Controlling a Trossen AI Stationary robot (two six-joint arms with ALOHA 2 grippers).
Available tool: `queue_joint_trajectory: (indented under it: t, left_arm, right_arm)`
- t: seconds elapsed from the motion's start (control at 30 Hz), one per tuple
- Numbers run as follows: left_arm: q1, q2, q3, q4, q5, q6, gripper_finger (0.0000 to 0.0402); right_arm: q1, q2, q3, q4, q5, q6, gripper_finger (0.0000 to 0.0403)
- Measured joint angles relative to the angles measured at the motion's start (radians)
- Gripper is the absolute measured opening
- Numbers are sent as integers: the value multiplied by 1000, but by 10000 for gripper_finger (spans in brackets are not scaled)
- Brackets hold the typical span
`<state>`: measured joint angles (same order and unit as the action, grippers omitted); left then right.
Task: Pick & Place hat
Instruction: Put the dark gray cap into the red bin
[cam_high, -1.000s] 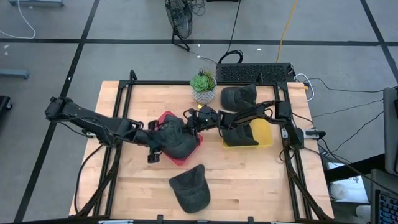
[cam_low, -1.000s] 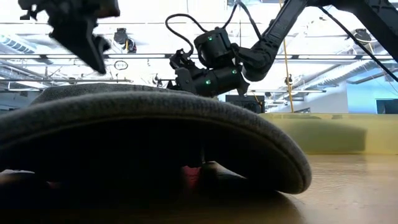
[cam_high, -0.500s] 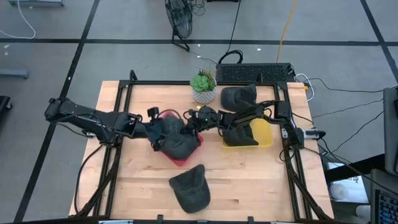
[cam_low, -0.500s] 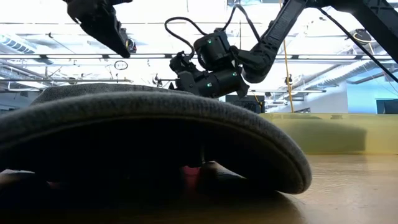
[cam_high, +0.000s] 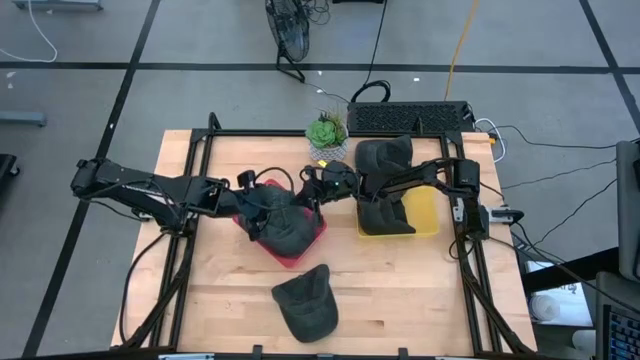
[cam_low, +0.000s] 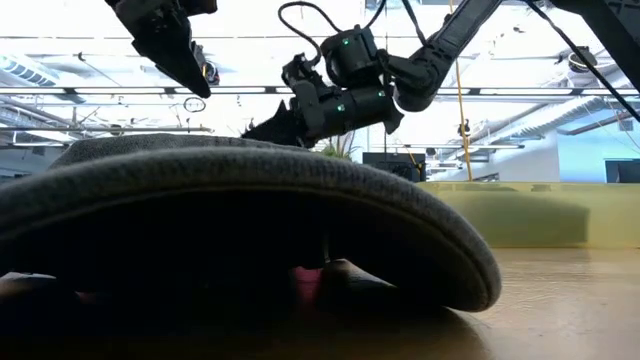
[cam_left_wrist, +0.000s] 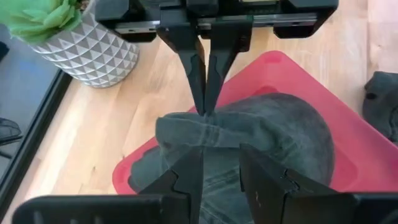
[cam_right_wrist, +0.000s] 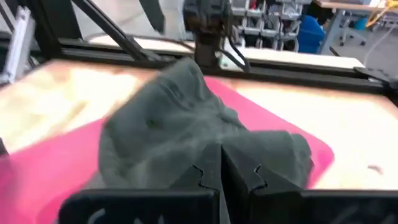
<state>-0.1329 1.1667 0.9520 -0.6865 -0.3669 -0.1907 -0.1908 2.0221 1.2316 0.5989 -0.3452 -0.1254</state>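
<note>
A dark grey hat lies on the red tray at mid-table. My right gripper is at the hat's far edge and is shut on its cloth; the left wrist view shows it from the front. My left gripper hangs open just over the hat's left part. I cannot tell whether it touches the cloth. A second grey hat rests on the table near its near edge and fills the low view. My right gripper pinches a small ridge of cloth at the hat's far edge between its two shut fingers. The fingers reach it nearly level from the side. The cloth is drawn up into a peak there, and the remainder of the hat lies on the red tray.
A potted succulent stands just beyond the tray. A yellow tray to the right holds another dark hat, and one more hat lies behind it. A black frame runs along the table's sides.
My left gripper has moved from the tray's near-left corner toward the far edge, along the hat's left side. My right gripper has risen slightly and shifted toward the far edge, drawing the hat's far edge up into a peak while the hat's body stayed on the tray.
</note>
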Motion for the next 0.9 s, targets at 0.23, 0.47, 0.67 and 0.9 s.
queue_joint_trajectory:
  t: [0.23, 0.47, 0.67, 0.9]
  left_arm:
    - [0, 3, 0, 14, 0, -2, 108]
    - [0, 20, 0, 47, -1, 2, 108]
    - [0, 56, 0, 49, -2, -2, 108]
    - [0, 102, -3, -13, -10, -30, 108]
  right_arm:
    - [-34, 22, 1, -45, 127, -34, 0]
    - [-31, 58, 0, -27, 110, -39, 0]
    - [-30, 58, 1, -2, 105, -33, 0]
    - [-24, 58, 1, -5, 101, -28, 0]
